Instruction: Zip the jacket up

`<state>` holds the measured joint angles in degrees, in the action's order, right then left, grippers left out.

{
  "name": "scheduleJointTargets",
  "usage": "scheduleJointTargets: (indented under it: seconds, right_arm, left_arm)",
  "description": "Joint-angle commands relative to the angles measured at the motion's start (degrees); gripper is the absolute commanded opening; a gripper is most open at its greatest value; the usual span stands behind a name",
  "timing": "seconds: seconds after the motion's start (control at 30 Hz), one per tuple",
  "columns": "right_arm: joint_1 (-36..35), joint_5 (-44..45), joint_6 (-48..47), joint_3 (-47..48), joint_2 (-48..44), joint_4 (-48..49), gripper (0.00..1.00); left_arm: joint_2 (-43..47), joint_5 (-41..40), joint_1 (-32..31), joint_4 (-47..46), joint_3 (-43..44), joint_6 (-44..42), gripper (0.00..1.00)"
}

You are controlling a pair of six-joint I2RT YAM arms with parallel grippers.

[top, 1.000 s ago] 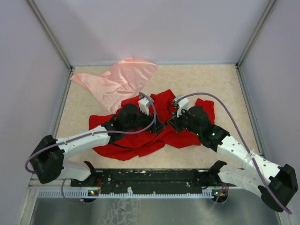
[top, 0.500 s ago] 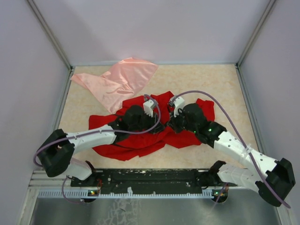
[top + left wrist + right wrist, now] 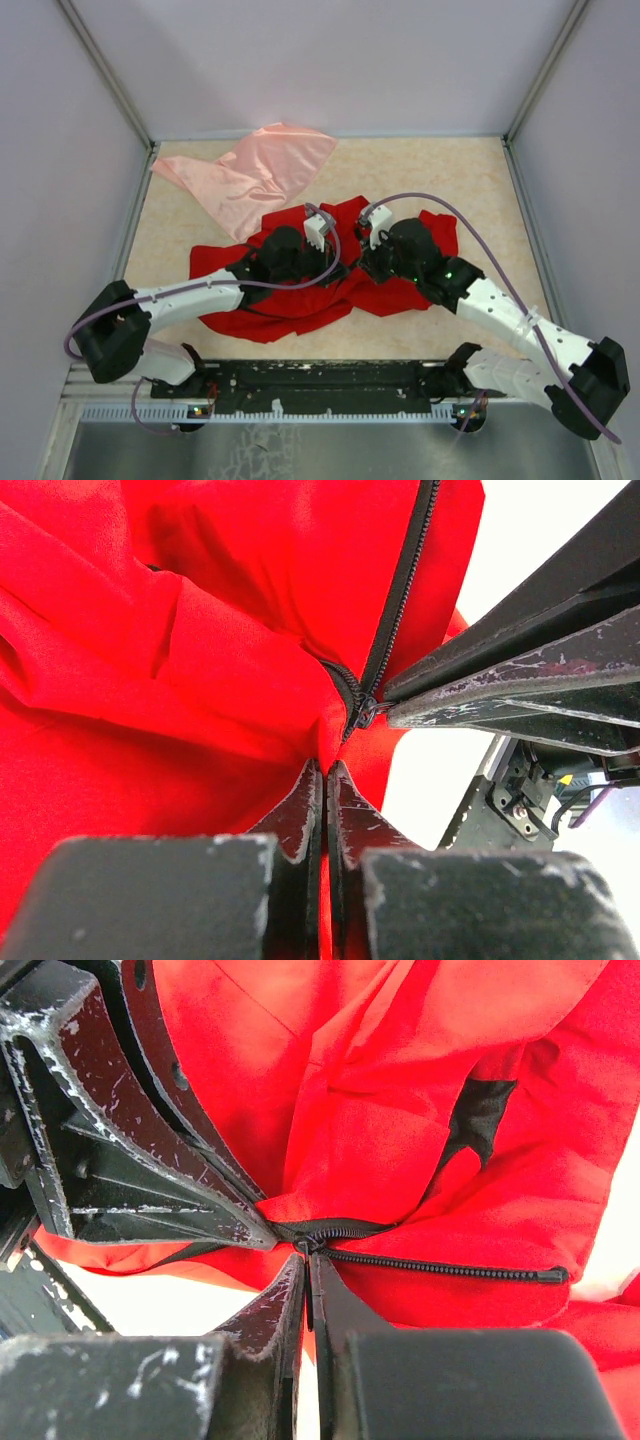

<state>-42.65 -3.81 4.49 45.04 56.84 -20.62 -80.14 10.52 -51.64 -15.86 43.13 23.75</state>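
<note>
1. Jacket [image 3: 290,305] lies crumpled mid-table [image 3: 440,170], red, spread across both arms' reach. Both wrists are down over its middle.
2. Left gripper [image 3: 325,772]: jaws clenched. Tips pinch a fold of red cloth just below the zipper [image 3: 400,590]. Red shows in the slit between the fingers.
3. Right gripper [image 3: 306,1260]: jaws pressed nearly together, only a thin slit between them. Tips sit right at the slider [image 3: 312,1245], nipping the zipper there.
4. The two grippers meet tip to tip at the slider. In the left wrist view the right fingers come in from the right and end on the slider. In the right wrist view the left fingers come in from the left and end just beside it.
5. Zipper: black teeth run from the slider up and away in the left wrist view. In the right wrist view a loose length runs off to the right and ends at a small stop [image 3: 553,1275], lying on red cloth.
6. Cloth round the slider is bunched and creased. A dark patch [image 3: 480,1110] shows in a fold beyond the zipper; cannot tell what it is.
7. Pink cloth [image 3: 255,175] lies at the far left of the table, its near edge touching or just overlapping the jacket's far edge.
8. Purple cable [image 3: 480,240] loops from the right wrist over the jacket's right side.
</note>
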Motion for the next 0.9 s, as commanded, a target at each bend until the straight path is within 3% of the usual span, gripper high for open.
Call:
scheduleJointTargets:
  seconds: [0.0, 0.23, 0.6, 0.87]
  right_arm:
    - [-0.50, 0.36, -1.19, 3.08, 0.09, 1.33, 0.05]
    - [-0.50, 1.38, -1.76, 3.62, 0.11, 0.27, 0.00]
    - [-0.46, 27.24, -2.89, 4.41, -4.16, 2.19, 0.00]
    - [0.44, 35.05, -2.67, 5.81, -2.56, 2.46, 0.00]
  left_arm:
    - [1.39, -0.32, 0.06, 0.92, -1.04, -1.34, 0.00]
    - [1.19, -0.74, 0.05, 1.49, -1.21, -1.55, 0.00]
    - [3.92, -3.53, -0.99, 9.85, -4.32, -3.68, 0.00]
    - [9.25, -12.43, -1.00, 15.87, -7.63, -4.91, 0.00]
